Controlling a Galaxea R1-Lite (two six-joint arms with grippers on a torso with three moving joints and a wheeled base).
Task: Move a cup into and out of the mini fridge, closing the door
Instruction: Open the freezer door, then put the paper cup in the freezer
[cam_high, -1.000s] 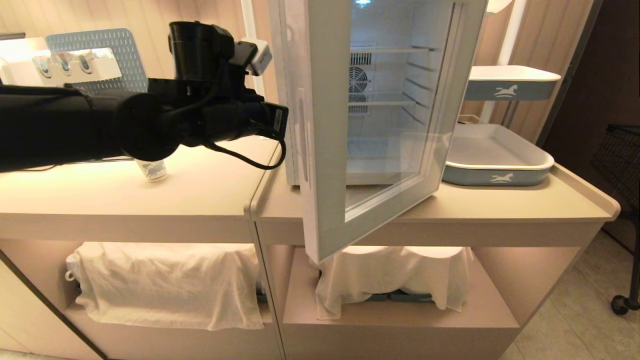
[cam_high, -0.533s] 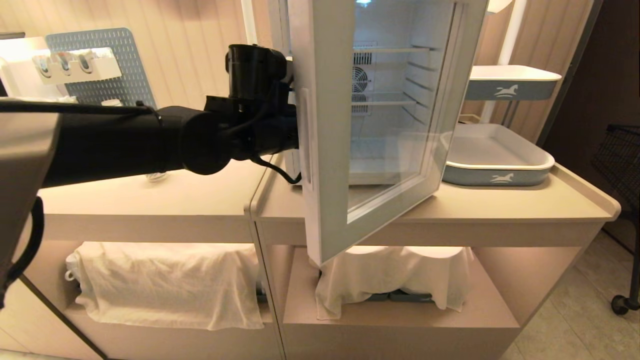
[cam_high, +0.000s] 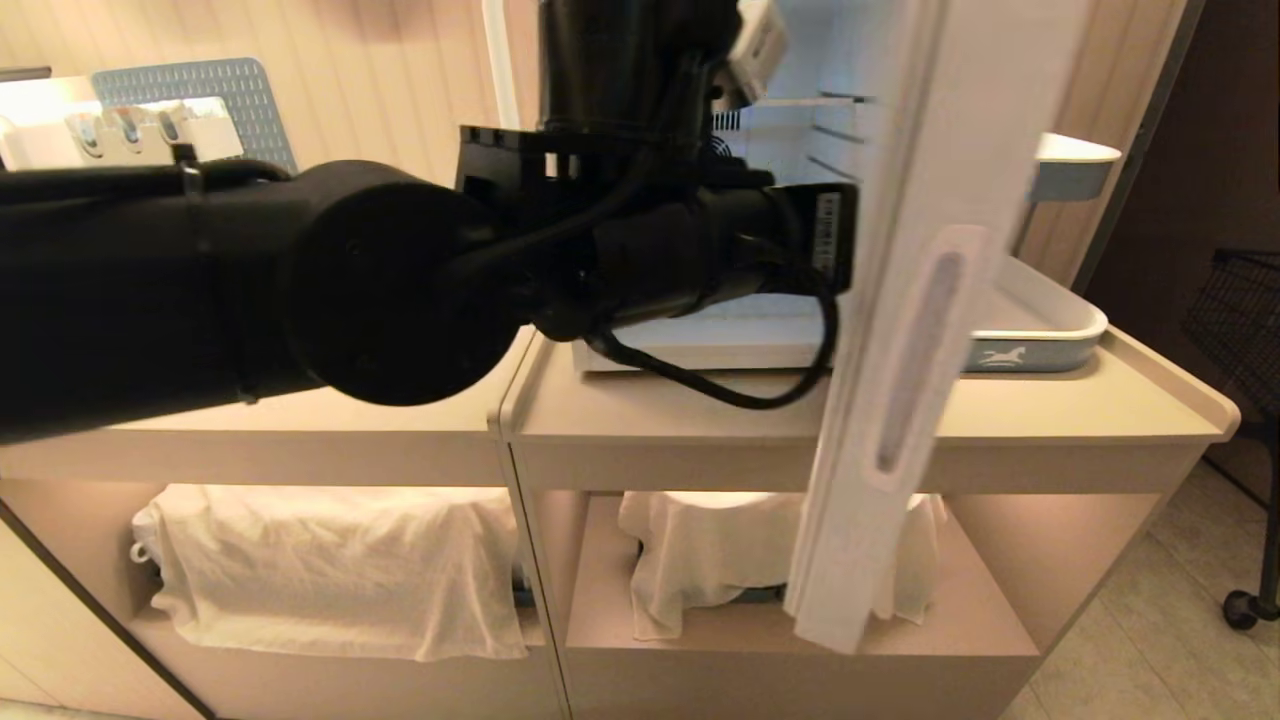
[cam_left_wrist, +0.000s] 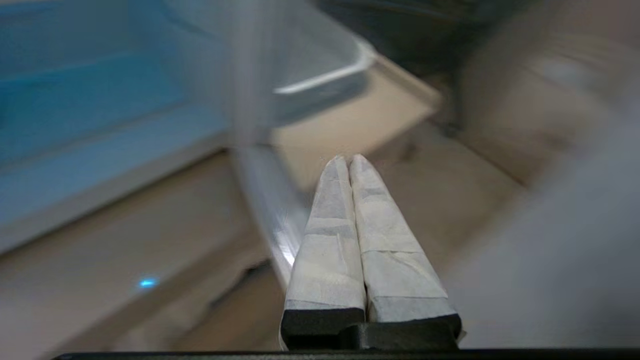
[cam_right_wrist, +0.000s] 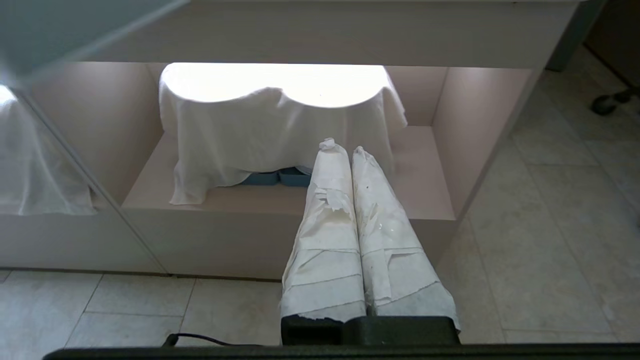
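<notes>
The mini fridge stands on the counter with its inside shelves showing at the top. Its door hangs wide open and faces the head view edge-on, handle recess toward me. My left arm reaches across in front of the fridge, its wrist close against the door's inner side. In the left wrist view the left gripper is shut and empty, above the counter by the fridge's lit interior. The cup is hidden behind the left arm. Low by the cabinet, my right gripper is parked, shut and empty.
A grey-blue tray sits on the counter right of the fridge, with a second tray raised above it. White cloths cover things on the lower shelves. A pegboard stands at the back left and a black wire cart at the far right.
My left arm has swept to the right across the fridge front. The door has swung from half open to wide open. The cup, seen earlier on the left counter, is now covered by the arm.
</notes>
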